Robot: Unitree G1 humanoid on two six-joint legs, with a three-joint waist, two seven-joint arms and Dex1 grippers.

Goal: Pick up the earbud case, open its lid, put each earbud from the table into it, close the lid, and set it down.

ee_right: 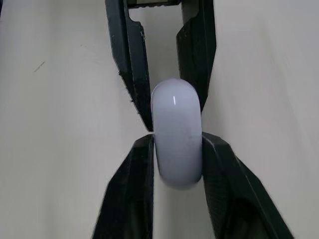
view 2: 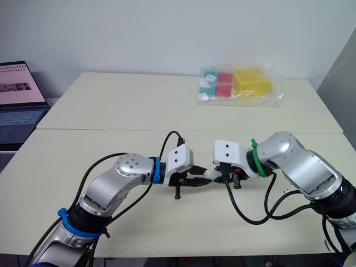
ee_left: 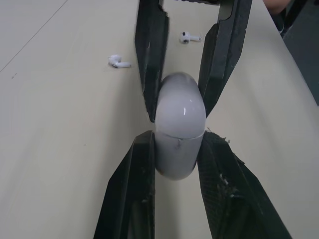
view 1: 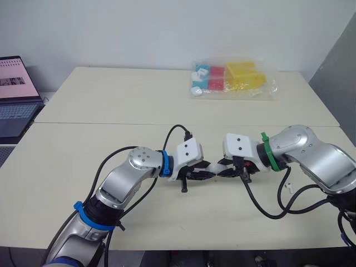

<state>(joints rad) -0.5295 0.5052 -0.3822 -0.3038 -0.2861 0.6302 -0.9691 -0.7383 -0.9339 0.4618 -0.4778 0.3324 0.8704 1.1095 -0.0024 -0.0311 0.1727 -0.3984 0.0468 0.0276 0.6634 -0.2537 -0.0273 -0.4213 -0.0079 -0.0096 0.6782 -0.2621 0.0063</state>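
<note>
The left hand (view 1: 201, 174) from 9 o'clock and the right hand (view 1: 230, 167) from 3 o'clock both clench the closed earbud case (ee_left: 179, 117) at the worktop's (view 1: 111, 105) 6 o'clock side. One earbud (ee_left: 119, 61) and a second earbud (ee_left: 189, 37) lie toward 3 o'clock.

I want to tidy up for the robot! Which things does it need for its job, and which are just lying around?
For the job: earbud case, pinched by the left claw and the right claw; first earbud; second earbud.
Just lying about: bag of coloured blocks; laptop.
</note>
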